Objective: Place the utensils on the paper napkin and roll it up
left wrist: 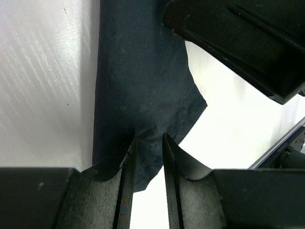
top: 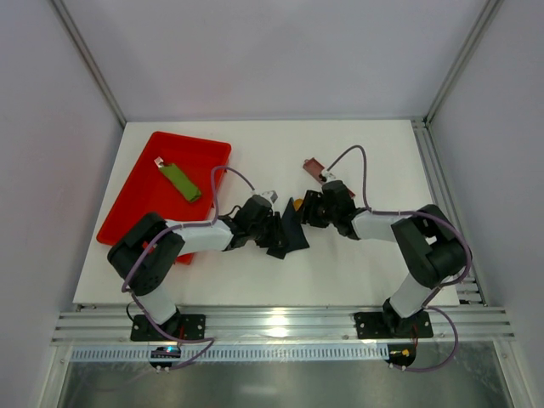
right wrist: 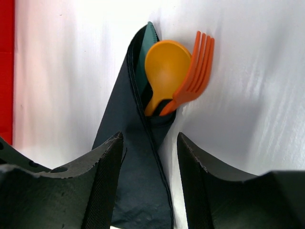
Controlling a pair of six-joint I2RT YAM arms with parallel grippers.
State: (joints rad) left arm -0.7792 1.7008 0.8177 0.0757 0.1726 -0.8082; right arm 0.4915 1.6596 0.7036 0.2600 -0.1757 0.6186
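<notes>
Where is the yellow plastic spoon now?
In the right wrist view, upper centre, the spoon pokes from the folded black paper napkin, orange plastic fork touching its right.

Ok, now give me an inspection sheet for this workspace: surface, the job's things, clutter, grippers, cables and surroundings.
Surface: white table, no spills seen.
Job's things: paper napkin folded long and narrow near the table's middle; spoon and fork heads poke out of its fold.
Clutter: red tray at left holding a green rectangular piece; small brown item further back, near the middle.
Grippers: left gripper partly closed on the napkin's edge; right gripper open, a finger on either side of the napkin.
Cables: purple cables, one looped along each arm, neither on the napkin.
Surroundings: white walls, aluminium rail at the near edge; nothing else seen.
</notes>
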